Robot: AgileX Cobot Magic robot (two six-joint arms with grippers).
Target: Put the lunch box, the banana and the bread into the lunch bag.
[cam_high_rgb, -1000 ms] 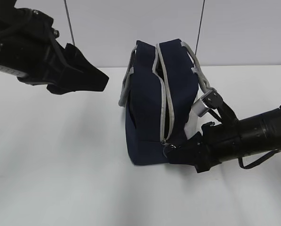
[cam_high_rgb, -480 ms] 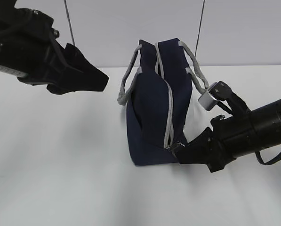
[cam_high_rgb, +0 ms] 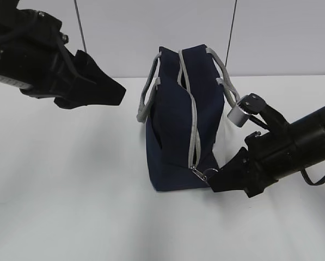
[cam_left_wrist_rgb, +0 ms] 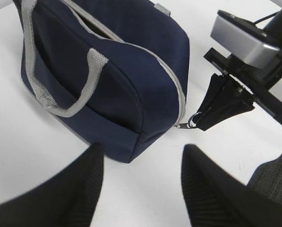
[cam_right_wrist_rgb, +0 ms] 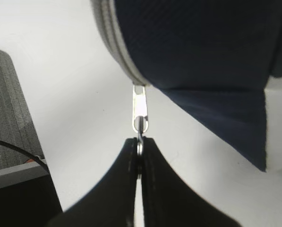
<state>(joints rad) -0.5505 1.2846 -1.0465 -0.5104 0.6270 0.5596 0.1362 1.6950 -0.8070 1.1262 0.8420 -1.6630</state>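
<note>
The navy lunch bag (cam_high_rgb: 176, 119) stands upright mid-table with grey zipper trim and grey handles; it also shows in the left wrist view (cam_left_wrist_rgb: 107, 71) and the right wrist view (cam_right_wrist_rgb: 202, 52). My right gripper (cam_high_rgb: 212, 181) is shut on the ring of the silver zipper pull (cam_right_wrist_rgb: 140, 116) at the bag's lower front corner (cam_right_wrist_rgb: 139, 142); the zipper looks open down to that corner. My left gripper (cam_high_rgb: 116, 92) hovers open and empty up left of the bag (cam_left_wrist_rgb: 141, 156). The lunch box, banana and bread are out of view.
The white table (cam_high_rgb: 69, 190) surrounds the bag. A pale wall stands behind. A grey padded surface (cam_right_wrist_rgb: 11, 109) lies beyond the table edge in the right wrist view.
My right gripper has pulled the zipper pull outward to the right. The bag has straightened and its open gap has narrowed. The left arm has not moved.
</note>
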